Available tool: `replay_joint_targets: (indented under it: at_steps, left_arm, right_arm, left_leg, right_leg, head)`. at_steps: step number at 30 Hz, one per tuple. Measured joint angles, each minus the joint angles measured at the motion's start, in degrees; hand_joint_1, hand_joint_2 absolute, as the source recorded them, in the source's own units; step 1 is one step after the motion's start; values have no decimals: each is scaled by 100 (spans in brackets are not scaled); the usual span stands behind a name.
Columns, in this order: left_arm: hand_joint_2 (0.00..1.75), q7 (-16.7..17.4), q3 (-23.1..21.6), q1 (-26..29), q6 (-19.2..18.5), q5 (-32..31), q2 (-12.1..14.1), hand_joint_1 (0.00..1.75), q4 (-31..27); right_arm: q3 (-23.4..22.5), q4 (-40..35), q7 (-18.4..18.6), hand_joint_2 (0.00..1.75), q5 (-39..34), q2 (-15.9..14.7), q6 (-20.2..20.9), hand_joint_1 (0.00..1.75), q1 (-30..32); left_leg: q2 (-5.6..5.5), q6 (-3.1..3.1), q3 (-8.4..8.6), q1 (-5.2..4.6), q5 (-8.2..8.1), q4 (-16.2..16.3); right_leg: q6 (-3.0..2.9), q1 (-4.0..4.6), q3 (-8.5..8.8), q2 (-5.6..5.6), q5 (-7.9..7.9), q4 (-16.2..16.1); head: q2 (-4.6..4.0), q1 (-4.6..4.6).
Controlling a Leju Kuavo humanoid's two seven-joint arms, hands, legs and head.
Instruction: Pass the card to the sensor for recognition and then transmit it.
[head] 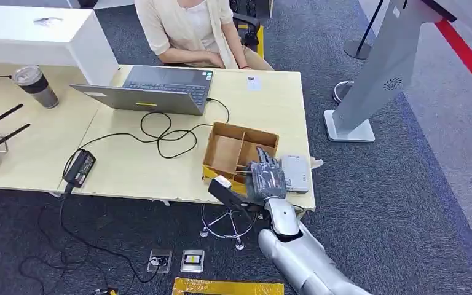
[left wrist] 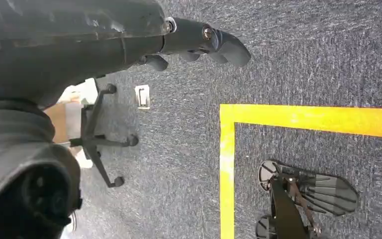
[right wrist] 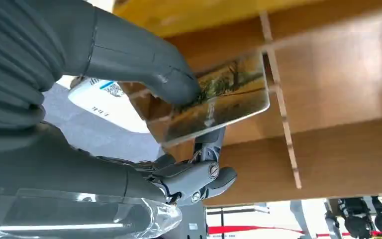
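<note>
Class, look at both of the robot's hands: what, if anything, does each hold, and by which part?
The right hand pinches the card by one end, thumb on its face. The left hand holds nothing.

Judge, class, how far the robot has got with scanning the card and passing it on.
Done: the right hand already holds the card, thumb pressed on its face, over the cardboard box. In hand: carrying it; the white sensor lies just beside that hand. Left: presenting the card to the sensor, then handing it on. The left hand hangs over the carpet.
</note>
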Motion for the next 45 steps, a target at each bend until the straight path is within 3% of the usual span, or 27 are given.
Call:
replay_joint_targets:
  at_steps: [8,10,23,28,31,36,45]
  left_arm:
    - [0,0,-4,-2,-18,-22,-2,0,2]
    - [0,0,-13,-2,-22,-20,-2,0,2]
    - [0,48,-107,-2,28,46,-24,0,0]
    - [0,61,-116,-2,35,83,-30,0,0]
    - [0,61,-120,-1,46,96,-30,0,2]
    - [0,63,-133,-2,61,118,-35,0,2]
    - [0,72,-138,-2,96,144,-54,0,2]
  right_arm:
    - [-44,-2,-76,175,-57,103,96,168,-184]
    - [-44,-2,-81,175,-66,133,138,175,-214]
    - [-44,-59,-181,175,-18,380,230,175,-311]
    - [-44,-59,-203,175,-70,417,225,175,-388]
    - [-44,-85,-251,175,-72,435,-77,175,-474]
    - [-90,-197,-315,175,-125,433,81,175,-885]
    - [-151,-332,-422,175,-147,450,105,175,-1073]
  left_leg:
    - [0,0,1,0,0,0]
    - [0,0,0,0,0,0]
    - [0,-1,0,0,1,0]
    - [0,-1,1,0,1,0]
    - [0,-1,0,0,1,0]
    - [0,-3,3,0,2,0]
    - [0,-3,1,0,3,0]
  right_leg:
    - [0,0,0,0,0,1]
    - [0,0,0,0,0,2]
    - [0,0,0,0,0,2]
    - [0,0,0,0,0,2]
    - [0,0,0,0,0,2]
    - [-1,0,0,1,1,2]
    - [-2,0,-2,0,2,4]
  head:
    - [0,0]
    - [0,2]
    - [0,2]
    - [0,2]
    - [0,0]
    - [0,0]
    - [0,0]
